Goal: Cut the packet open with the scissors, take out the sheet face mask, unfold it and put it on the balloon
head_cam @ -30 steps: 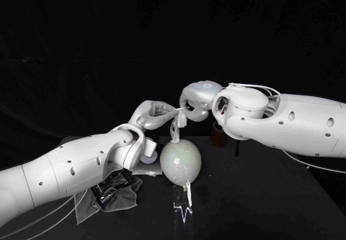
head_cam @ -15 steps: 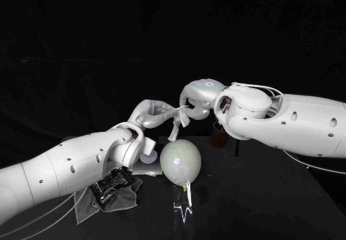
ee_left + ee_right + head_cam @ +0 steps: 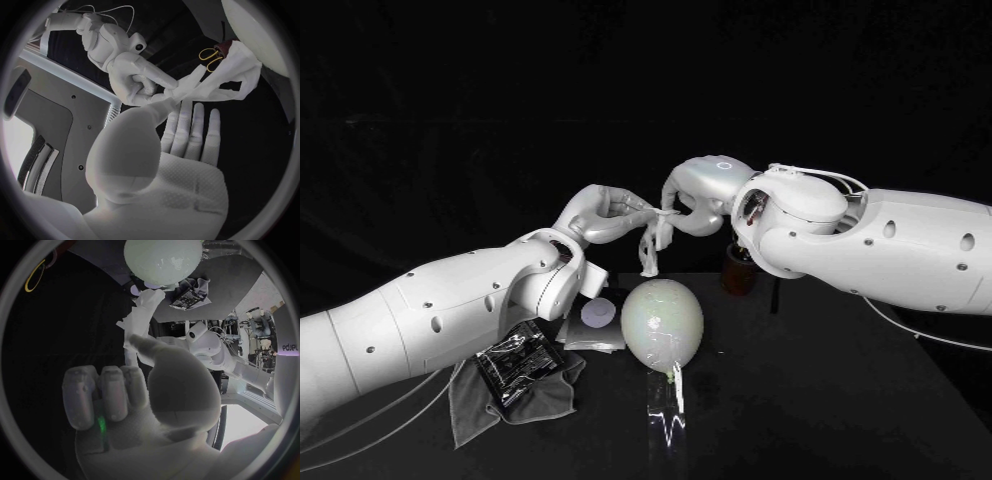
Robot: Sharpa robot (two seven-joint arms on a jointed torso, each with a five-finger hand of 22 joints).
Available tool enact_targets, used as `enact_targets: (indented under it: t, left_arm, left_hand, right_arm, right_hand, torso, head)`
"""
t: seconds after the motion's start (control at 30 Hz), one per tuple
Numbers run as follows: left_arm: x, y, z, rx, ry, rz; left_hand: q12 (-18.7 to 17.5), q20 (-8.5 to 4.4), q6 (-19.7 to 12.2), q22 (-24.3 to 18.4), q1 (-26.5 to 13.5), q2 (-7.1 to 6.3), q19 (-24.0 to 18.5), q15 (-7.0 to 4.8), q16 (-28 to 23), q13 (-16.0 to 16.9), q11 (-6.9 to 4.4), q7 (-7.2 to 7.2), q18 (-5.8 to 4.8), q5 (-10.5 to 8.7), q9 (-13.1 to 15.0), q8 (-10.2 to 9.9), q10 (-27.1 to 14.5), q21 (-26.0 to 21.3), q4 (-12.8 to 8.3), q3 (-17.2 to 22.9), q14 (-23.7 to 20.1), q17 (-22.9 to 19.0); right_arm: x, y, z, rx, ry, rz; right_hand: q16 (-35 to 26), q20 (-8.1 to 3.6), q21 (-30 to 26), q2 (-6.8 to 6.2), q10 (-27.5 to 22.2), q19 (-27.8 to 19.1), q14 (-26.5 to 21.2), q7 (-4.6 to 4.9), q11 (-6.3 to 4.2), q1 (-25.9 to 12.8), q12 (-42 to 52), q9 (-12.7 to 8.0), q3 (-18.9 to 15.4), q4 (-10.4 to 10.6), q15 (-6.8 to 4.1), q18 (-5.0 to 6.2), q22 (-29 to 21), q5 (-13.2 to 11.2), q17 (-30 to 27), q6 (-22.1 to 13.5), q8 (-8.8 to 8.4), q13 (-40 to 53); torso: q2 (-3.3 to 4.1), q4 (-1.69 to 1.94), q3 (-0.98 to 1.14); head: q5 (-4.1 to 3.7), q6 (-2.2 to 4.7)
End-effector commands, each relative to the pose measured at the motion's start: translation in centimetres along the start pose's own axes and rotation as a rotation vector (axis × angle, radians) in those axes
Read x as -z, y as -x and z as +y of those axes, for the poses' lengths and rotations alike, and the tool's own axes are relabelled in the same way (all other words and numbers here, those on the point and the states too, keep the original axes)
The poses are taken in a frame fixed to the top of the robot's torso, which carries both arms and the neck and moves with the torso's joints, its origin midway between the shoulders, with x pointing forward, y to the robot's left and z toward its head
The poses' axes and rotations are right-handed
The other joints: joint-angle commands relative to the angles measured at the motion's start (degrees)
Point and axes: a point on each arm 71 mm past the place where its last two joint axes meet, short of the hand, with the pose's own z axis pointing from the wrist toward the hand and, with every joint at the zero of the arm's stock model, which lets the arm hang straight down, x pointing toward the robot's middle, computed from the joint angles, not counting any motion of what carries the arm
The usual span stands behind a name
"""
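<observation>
above balloon (image 3: 661,323), left hand (image 3: 606,218) and right hand (image 3: 697,195) each pinch dangling sheet mask (image 3: 651,245).

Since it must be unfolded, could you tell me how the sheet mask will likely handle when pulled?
Probably floppy: the sheet mask hangs limp from the left hand and right hand. Likely light, since fingertip pinches carry it. Possibly tearable, looking thin.

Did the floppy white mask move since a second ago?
Yes. The sheet face mask has shifted a little, but its dangling end still hangs close to the top of the balloon, which has stayed put.
</observation>
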Motion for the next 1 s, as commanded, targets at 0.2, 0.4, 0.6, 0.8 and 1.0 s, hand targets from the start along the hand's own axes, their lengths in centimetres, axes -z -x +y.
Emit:
enact_targets:
  t: [0.2,0.4,0.6,0.8,1.0]
  left_arm:
    - [-0.1,0.7,-0.5,-0.056,0.045,0.152]
    - [-0.2,1.2,-0.4,-0.057,0.060,0.172]
    - [-0.3,1.0,-0.5,-0.036,0.063,0.196]
    - [-0.4,0.8,-0.6,0.007,0.061,0.199]
    - [-0.4,0.8,-0.7,0.079,0.063,0.207]
  left_hand:
    - [3.1,-0.01,-2.1,0.1,-1.3,0.66,-1.5,1.03,4.9,2.2,0.98,0.86,-0.80,0.34,6.6,2.1,-5.3,-0.5,-1.0,1.9,-6.4,3.0]
    - [5.6,-0.01,-3.6,0.2,-2.0,0.71,-1.7,1.33,9.0,3.7,1.56,1.22,-0.94,0.24,8.4,3.3,-8.3,-0.4,-1.5,3.7,-9.6,5.0]
    - [6.1,0.01,-4.2,0.2,-2.5,0.58,-2.0,1.59,10.3,3.9,1.84,1.64,-1.21,0.23,9.4,3.9,-9.5,-0.4,-1.4,5.1,-11.5,5.4]
    - [5.0,-0.01,-4.8,0.3,-3.1,0.34,-1.9,1.59,11.3,3.2,1.99,1.95,-1.32,0.22,10.5,4.5,-9.2,-0.2,-1.1,6.6,-11.6,5.5]
    - [1.3,-0.05,-5.9,0.4,-4.0,-0.24,-1.5,1.55,11.7,1.0,2.17,2.23,-1.27,0.20,12.7,5.7,-7.4,0.1,-0.4,8.6,-11.1,4.8]
  right_arm:
    - [0.1,0.1,-0.6,-0.033,0.001,-0.015]
    - [0.3,0.2,-0.9,-0.061,-0.004,-0.028]
    - [0.3,0.3,-1.1,-0.078,-0.009,-0.040]
    - [0.3,0.0,-1.2,-0.066,-0.017,-0.009]
    - [0.2,-0.2,-1.4,-0.028,-0.025,0.019]
  right_hand:
    - [0.2,-0.40,0.3,0.66,6.0,5.9,6.0,-0.08,-0.42,1.5,0.4,0.5,-0.3,-0.7,-0.44,-0.36,15.1,0.4,15.1,-0.1,0.78,15.1]
    - [0.2,-0.40,0.3,0.73,6.0,5.9,6.0,-0.08,-0.42,1.6,0.4,0.5,-0.2,-0.7,-0.43,-0.36,15.1,0.4,15.1,0.0,0.87,15.1]
    - [0.2,-0.39,0.3,0.69,6.0,5.9,6.0,-0.06,-0.41,1.6,0.4,0.5,-0.3,-0.7,-0.42,-0.36,15.1,0.4,15.1,0.0,0.94,15.1]
    - [0.2,-0.33,0.3,0.32,6.0,5.9,6.0,0.09,-0.29,1.9,0.4,0.7,-0.4,-1.2,-0.32,-0.36,15.1,2.1,15.1,-0.1,1.50,15.1]
    - [0.2,-0.29,0.3,-0.05,6.0,5.9,6.0,0.11,-0.27,1.9,0.4,0.8,-0.4,-1.5,-0.27,-0.36,15.1,2.9,15.1,0.1,1.88,15.1]
  torso:
    - [0.00,0.01,-0.03]
    - [0.03,-0.01,-0.02]
    - [0.02,0.00,0.01]
    - [0.02,-0.05,0.03]
    - [0.05,-0.02,0.04]
  head:
    - [-0.23,0.12]
    - [-0.22,0.26]
    - [-0.14,0.19]
    - [-0.13,0.19]
    - [-0.30,0.22]
